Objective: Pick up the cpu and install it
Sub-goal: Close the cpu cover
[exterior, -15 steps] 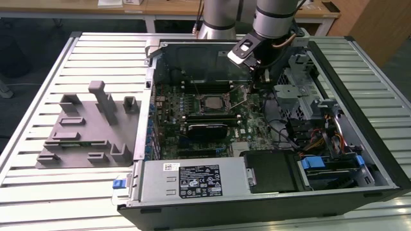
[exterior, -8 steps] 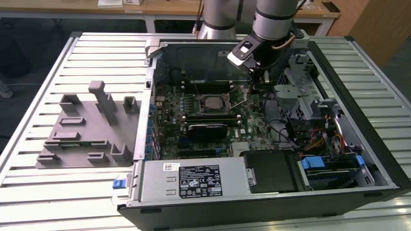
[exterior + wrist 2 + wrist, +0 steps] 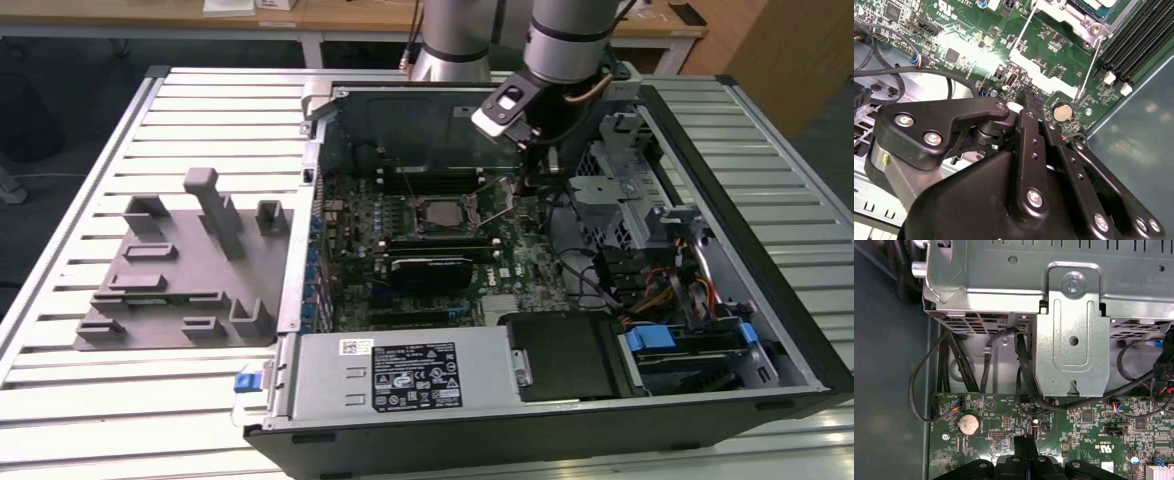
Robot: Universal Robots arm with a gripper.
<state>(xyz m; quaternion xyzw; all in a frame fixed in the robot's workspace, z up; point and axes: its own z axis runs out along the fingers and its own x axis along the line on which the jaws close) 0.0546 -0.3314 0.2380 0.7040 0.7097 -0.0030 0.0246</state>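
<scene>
The claw is held tight shut, with nothing in it, low over the green board. The chip is already laid in its frame on the board. The wire lever looks raised, so locking seems left undone.

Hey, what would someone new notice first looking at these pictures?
An open computer case sits on the slatted table, green motherboard exposed. The arm reaches inside, its gripper shut, low over the board near the socket where the cpu lies. A grey fixture sits at the exterior view's left.
</scene>
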